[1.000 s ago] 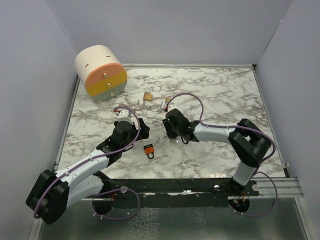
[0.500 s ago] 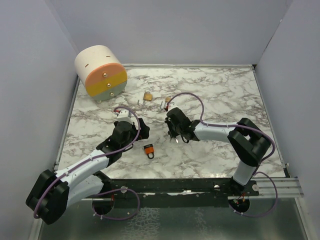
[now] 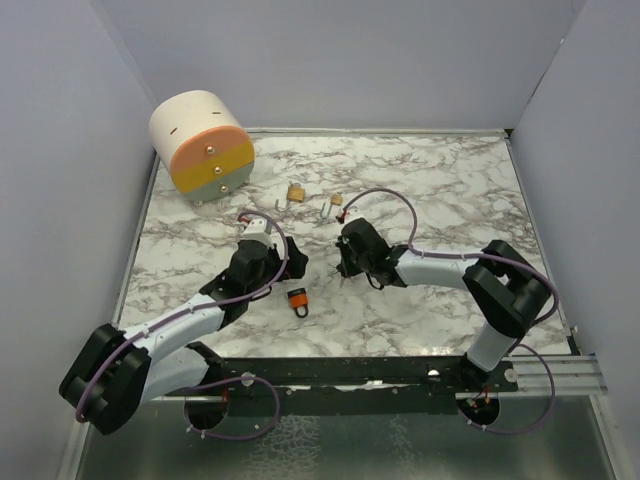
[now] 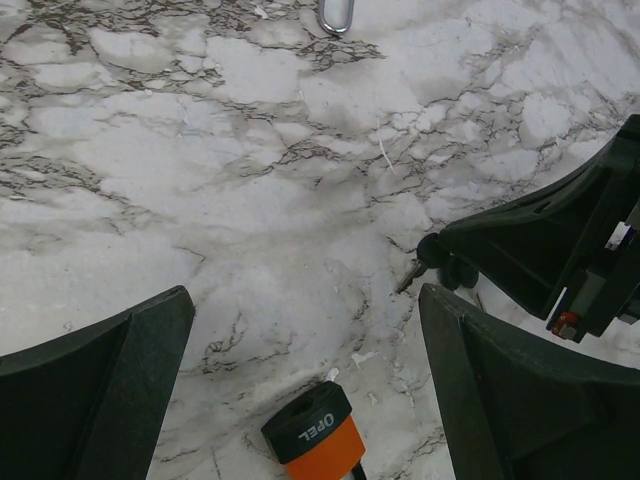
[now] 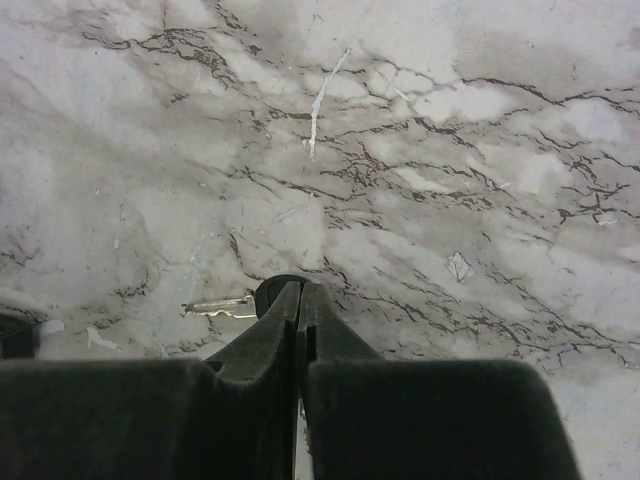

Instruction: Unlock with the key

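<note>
A small orange padlock with a black top (image 3: 297, 299) lies on the marble table; in the left wrist view the padlock (image 4: 316, 440) sits at the bottom edge. My left gripper (image 3: 287, 266) hovers just behind it, open wide, with nothing between its fingers (image 4: 100, 400). The key (image 5: 215, 305) has a silver blade and a black round head. My right gripper (image 5: 300, 292) is shut, its tips pinching the key's head. From the left wrist view the key (image 4: 410, 277) pokes out of the right gripper (image 4: 445, 265), blade pointing toward the padlock.
Two brass padlocks (image 3: 295, 192) (image 3: 335, 202) lie further back on the table. A cream cylinder with orange, yellow and green drawer fronts (image 3: 200, 145) stands at the back left corner. Grey walls enclose the table on three sides.
The right gripper has closed onto the key's head. The left arm has edged to the right, toward the orange padlock.
</note>
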